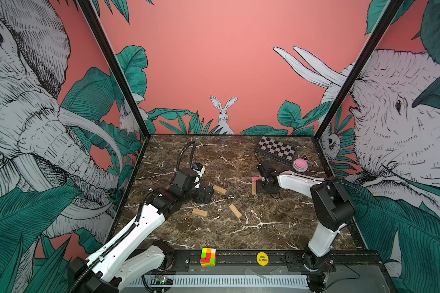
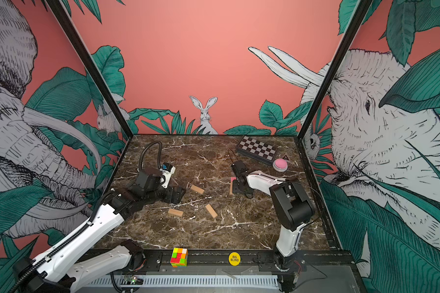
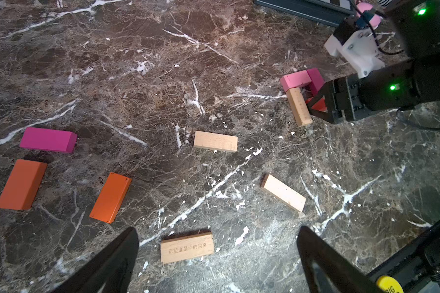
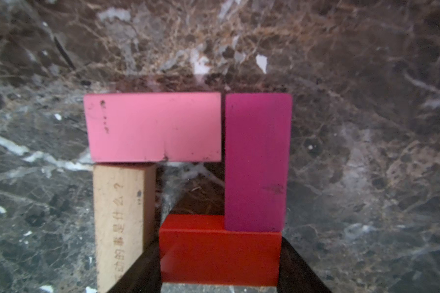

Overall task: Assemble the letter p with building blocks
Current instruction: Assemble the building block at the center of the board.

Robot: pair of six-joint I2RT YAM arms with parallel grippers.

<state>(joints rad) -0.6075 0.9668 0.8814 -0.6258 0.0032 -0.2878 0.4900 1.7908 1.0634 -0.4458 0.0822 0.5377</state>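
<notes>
Nearest, three tan building blocks (image 1: 200,212) (image 1: 235,211) (image 1: 219,189) lie loose on the desk (image 1: 264,228). The left claw (image 1: 206,194) hangs beside them, released and empty. Farther back, a tan block (image 4: 120,223), pink block (image 4: 153,126), magenta block (image 4: 258,162) and red block (image 4: 220,263) form a square ring. The right claw (image 4: 219,241) straddles the red block; whether it grips cannot be told.

coral-pink back wall (image 1: 214,50) in the upper centre, with a printed white rabbit (image 1: 223,114) mid-frame and green leaves (image 1: 173,121) along its base. left wall elephant (image 1: 23,114) and right wall elephant (image 1: 396,114) are engraved-style prints. black corner post (image 1: 113,68) at the wall joins. dark brown marble tabletop (image 1: 264,228) with white veins, lower centre. black rail (image 1: 239,256) along the front edge. soft, even light.
</notes>
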